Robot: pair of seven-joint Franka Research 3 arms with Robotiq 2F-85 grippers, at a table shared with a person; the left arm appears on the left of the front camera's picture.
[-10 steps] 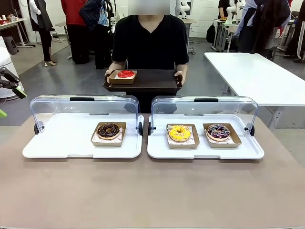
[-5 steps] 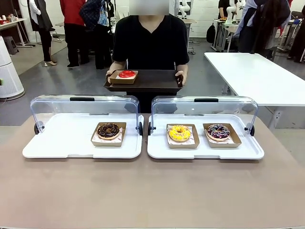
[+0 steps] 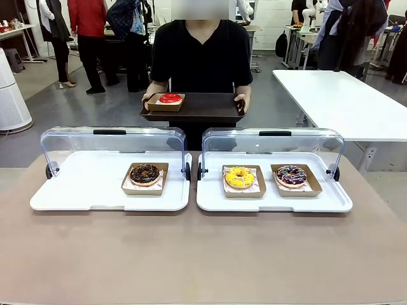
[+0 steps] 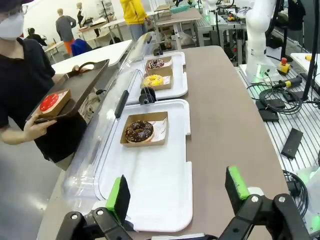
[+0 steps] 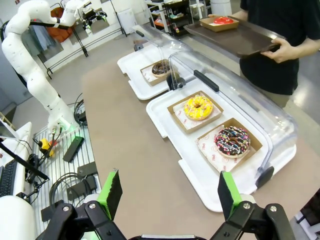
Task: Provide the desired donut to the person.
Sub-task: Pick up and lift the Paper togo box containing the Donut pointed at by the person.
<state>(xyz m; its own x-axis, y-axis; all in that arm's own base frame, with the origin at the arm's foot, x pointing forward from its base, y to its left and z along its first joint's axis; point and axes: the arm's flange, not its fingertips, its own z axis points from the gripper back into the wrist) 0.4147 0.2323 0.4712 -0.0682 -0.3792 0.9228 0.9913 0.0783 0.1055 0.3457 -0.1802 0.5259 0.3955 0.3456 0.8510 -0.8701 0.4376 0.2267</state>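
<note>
**Q:** What is standing near the donuts?
**A:** Clear domed lids are standing raised behind two smooth white trays. Cardboard boxes are holding a chocolate donut, a yellow donut and a sprinkled donut.

**Q:** And the person?
**A:** The person is standing beyond the brown table, holding a dark tray bearing a red donut. The jaws of the left gripper and right gripper are standing spread, gripping nothing.

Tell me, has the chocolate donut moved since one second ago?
No. The chocolate donut lies in the same place on the left white tray, near the tray's right edge.
</note>
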